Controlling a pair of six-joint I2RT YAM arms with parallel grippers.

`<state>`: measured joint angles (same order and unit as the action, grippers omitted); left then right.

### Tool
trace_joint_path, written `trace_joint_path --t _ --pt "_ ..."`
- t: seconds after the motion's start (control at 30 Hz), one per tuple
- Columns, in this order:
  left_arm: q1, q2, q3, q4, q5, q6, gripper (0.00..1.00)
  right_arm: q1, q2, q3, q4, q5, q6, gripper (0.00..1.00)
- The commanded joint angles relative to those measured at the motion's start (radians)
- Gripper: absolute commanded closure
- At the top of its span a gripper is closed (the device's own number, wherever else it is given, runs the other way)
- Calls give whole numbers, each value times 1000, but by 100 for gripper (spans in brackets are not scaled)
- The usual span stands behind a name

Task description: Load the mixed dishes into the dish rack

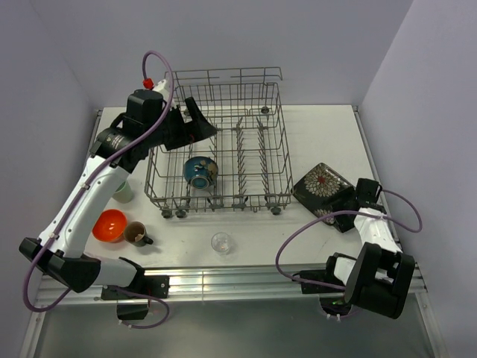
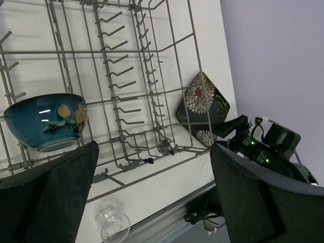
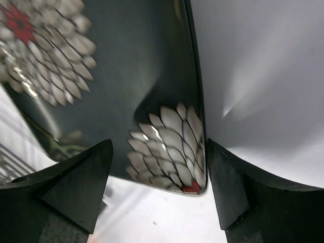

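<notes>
The right gripper (image 3: 159,177), jaws spread, straddles a corner of the black plate (image 3: 116,76), which lies on the table (image 1: 328,134) just right of the rack (image 1: 277,160). The left gripper (image 2: 152,152) hangs over the rack with jaws wide apart, above the blue bowl (image 2: 45,121) inside.
</notes>
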<state>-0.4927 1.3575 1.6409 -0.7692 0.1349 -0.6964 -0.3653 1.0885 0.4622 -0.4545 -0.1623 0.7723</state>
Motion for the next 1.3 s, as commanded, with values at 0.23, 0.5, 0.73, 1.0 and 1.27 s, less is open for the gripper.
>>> trace_joint_path --t 0.23,0.5,0.73,1.0,1.27 --pt "-4 48 111 -24 34 -11 1 -64 149 -154 280 -54 48 51" --pt "-4 64 123 -21 75 -23 1 -72 122 -123 267 -65 36 100" --pt "-3 104 164 -7 156 -23 1 -73 -31 -88 212 -100 41 100" --pt "-4 150 201 1 241 -32 1 -72 -93 -30 177 -195 59 100" --pt "-3 190 244 -24 311 -47 1 -73 -113 70 180 -261 94 100"
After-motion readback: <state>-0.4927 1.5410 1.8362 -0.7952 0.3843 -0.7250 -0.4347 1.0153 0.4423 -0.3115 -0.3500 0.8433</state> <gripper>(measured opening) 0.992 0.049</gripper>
